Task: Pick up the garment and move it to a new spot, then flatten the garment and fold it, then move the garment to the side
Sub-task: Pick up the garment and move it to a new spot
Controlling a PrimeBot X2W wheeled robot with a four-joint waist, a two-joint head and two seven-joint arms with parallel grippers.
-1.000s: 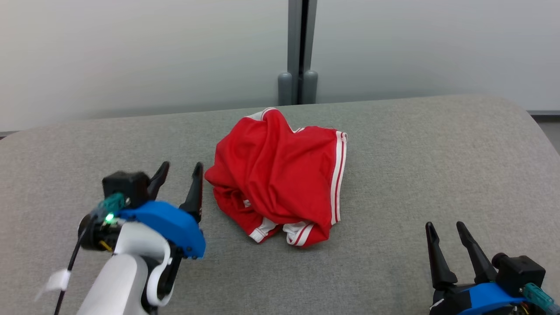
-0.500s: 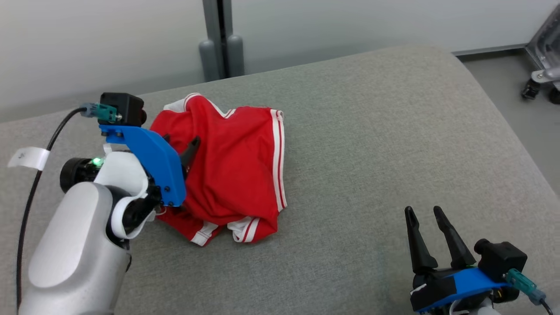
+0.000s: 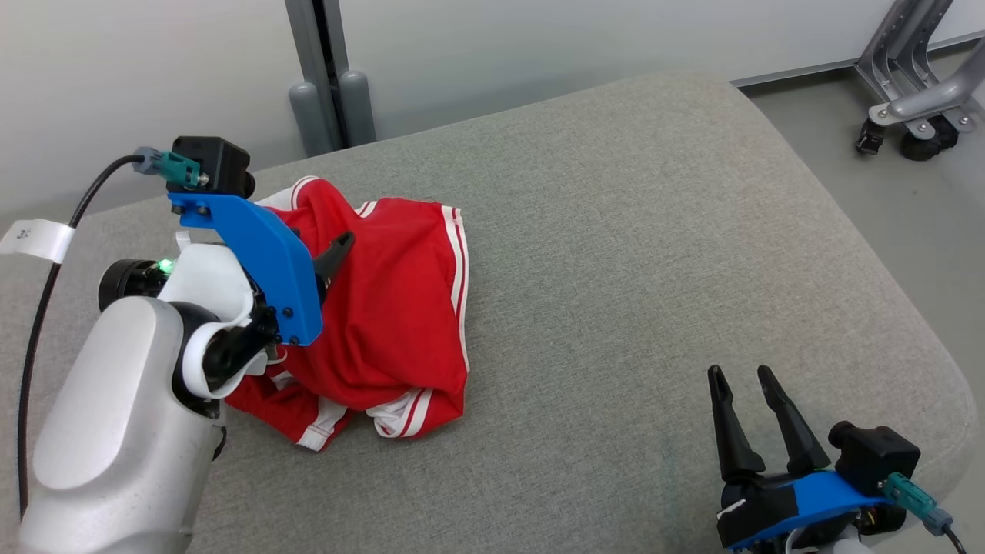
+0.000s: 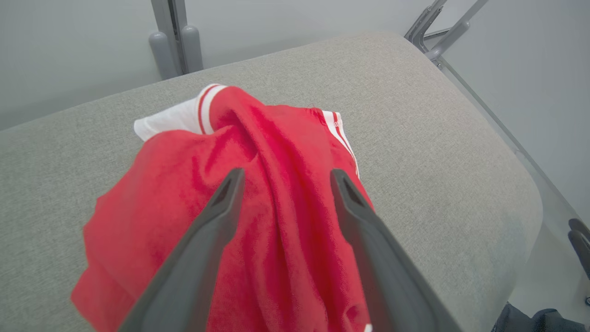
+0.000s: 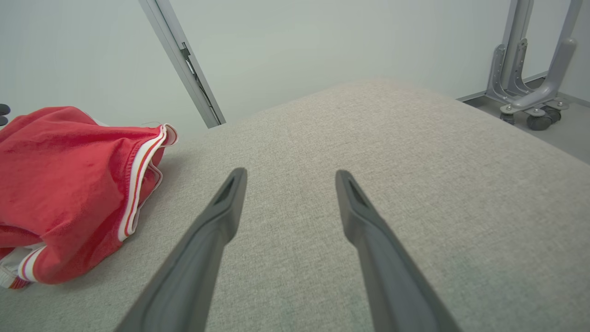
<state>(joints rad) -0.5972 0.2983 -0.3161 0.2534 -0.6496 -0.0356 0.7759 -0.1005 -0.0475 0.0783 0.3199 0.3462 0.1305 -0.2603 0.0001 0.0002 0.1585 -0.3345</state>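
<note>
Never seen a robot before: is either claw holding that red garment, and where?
Nothing is held. The left claw is open over a fold of the red garment; the right claw is open too.

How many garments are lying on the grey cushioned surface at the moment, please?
1. The crumpled red garment with white stripes lies on the left part of the cushion, with the open left hand over it. Its folds might hide something smaller.

We lose left part of garment (image 3: pixel 400 308) behind blue bracket (image 3: pixel 262 254) of left gripper (image 4: pixel 286 175); fingertip contact with cloth we cannot tell. Wheeled frame (image 3: pixel 931 94) cut by top edge. Cable tag (image 3: pixel 35 238) print unreadable to us.
</note>
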